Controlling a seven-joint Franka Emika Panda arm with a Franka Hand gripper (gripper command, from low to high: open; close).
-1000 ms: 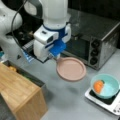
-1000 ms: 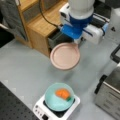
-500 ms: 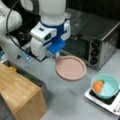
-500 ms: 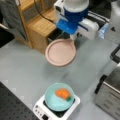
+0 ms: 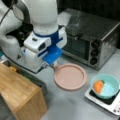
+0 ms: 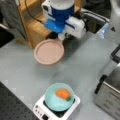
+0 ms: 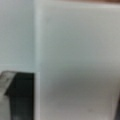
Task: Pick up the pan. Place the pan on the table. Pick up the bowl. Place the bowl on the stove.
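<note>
In both front views my pincer (image 5: pixel 53 65) (image 6: pixel 61 37) holds the short stub handle of the shallow round dusty-pink pan (image 5: pixel 70 76) (image 6: pixel 49 51); how wide my fingers stand I cannot tell, as the blue and white wrist body hides them. The pan is held up above the matte grey table (image 5: pixel 72 105) (image 6: pixel 22 67), near the light wooden box (image 5: pixel 21 96). The round light-teal bowl (image 5: pixel 105 85) (image 6: pixel 59 97) with an orange piece inside rests on the small white stove (image 5: pixel 105 102) (image 6: pixel 56 113) with its black top. A boxy steel toaster oven (image 5: pixel 93 37) stands beyond. The wrist view shows blurred pale surfaces and a dark block at the lower left.
</note>
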